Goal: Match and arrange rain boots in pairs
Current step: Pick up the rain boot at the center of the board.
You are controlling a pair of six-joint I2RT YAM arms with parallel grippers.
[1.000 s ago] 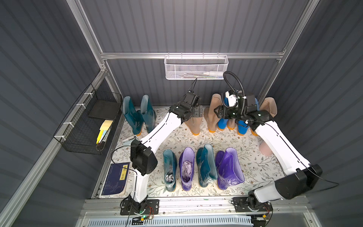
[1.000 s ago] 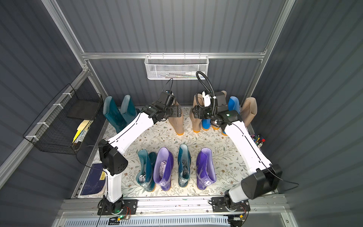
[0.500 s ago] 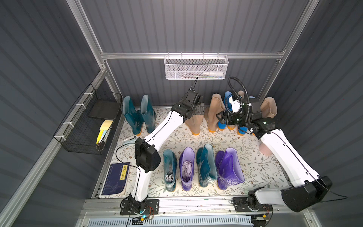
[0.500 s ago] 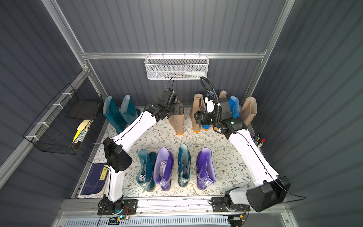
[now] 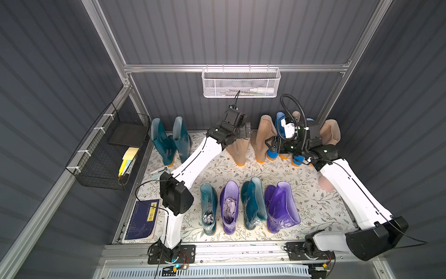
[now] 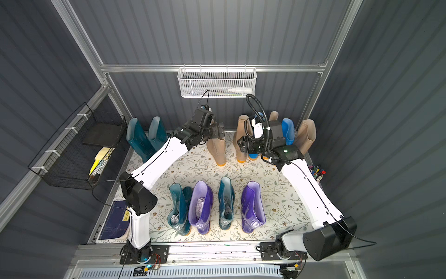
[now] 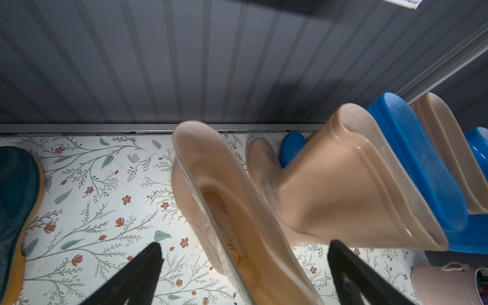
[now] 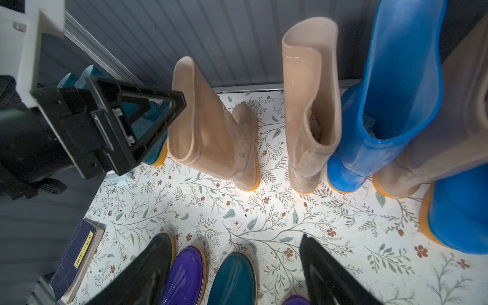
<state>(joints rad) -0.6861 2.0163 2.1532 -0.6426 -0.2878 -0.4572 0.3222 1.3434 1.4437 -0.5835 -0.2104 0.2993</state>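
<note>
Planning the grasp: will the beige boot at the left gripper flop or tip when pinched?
Probably floppy: the beige boot has a flattened rim. Likely slippery, being glossy. May tip: tall shaft leaning over a narrow sole.

Right arm (image 5: 347, 183) partly hides blue boots (image 5: 272, 154); white basket (image 5: 240, 83) contents indistinct

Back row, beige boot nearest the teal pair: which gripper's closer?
Left. The left gripper hangs open right at that beige boot; the right gripper sits farther off, by the next beige boot.
</note>
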